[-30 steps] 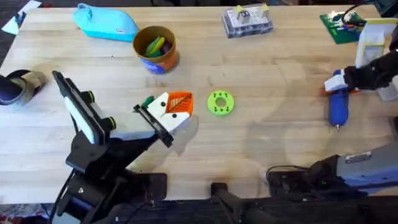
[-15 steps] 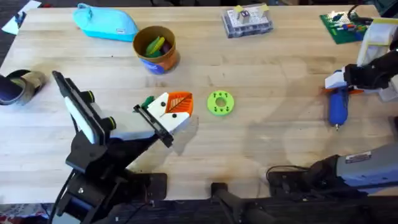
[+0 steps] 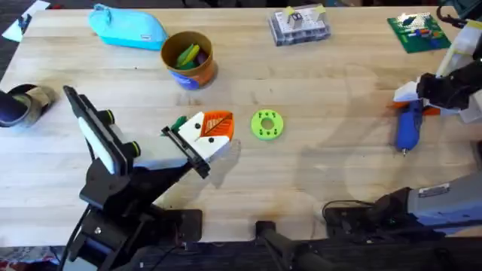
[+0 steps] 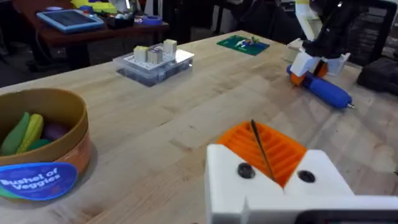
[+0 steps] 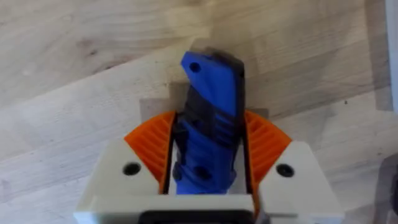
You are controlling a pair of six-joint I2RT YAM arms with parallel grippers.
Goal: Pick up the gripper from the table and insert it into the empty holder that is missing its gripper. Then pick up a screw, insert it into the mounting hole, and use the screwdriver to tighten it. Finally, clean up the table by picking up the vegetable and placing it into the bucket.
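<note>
My right gripper (image 3: pixel 413 108) is shut on the blue screwdriver (image 3: pixel 407 129) at the right side of the table. Its orange pads (image 5: pixel 152 146) clamp the fat blue body (image 5: pixel 208 124), and the thin bit points toward the front edge. My left gripper (image 3: pixel 213 128), white with orange pads, sits shut at mid-table with nothing showing between its fingers (image 4: pixel 249 140). The orange-and-blue bucket (image 3: pixel 188 60) stands behind it with green and yellow vegetables (image 3: pixel 188 54) inside. The loose gripper from the task line is out of view.
A green round disc (image 3: pixel 266 125) with holes lies just right of my left gripper. At the back are a light blue pouch (image 3: pixel 128 28), a clear parts box (image 3: pixel 299 26) and a green board (image 3: pixel 414 31). A dark object (image 3: pixel 19 105) sits at the left edge.
My right gripper has shifted slightly backward with the screwdriver, whose bit has swung a little to the left. The left arm has not moved.
</note>
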